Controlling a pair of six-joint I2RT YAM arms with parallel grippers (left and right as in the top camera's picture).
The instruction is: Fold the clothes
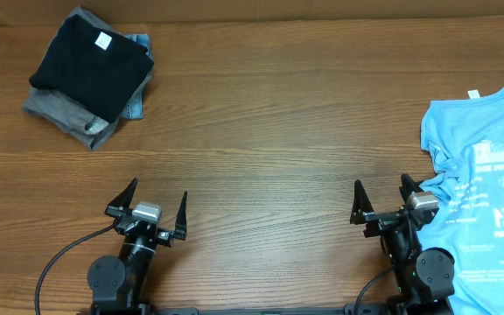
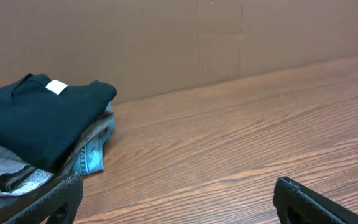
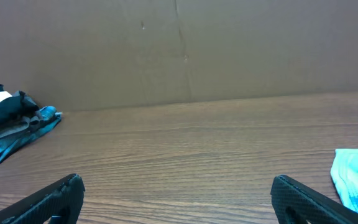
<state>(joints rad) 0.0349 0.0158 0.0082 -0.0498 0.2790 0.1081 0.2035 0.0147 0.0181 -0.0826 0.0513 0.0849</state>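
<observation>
A light blue printed T-shirt [image 1: 488, 188] lies crumpled and unfolded at the right edge of the table; a corner of it shows in the right wrist view [image 3: 356, 177]. A stack of folded clothes [image 1: 90, 74] sits at the far left, with a black shirt on top of grey and blue denim pieces; it also shows in the left wrist view [image 2: 36, 134] and the right wrist view [image 3: 14, 121]. My left gripper [image 1: 154, 210] is open and empty near the front edge. My right gripper [image 1: 381, 199] is open and empty, just left of the blue T-shirt.
A brown cardboard wall [image 2: 197, 43] stands along the far side of the wooden table [image 1: 269, 131]. Black cables [image 1: 59, 262] run by the arm bases at the front edge.
</observation>
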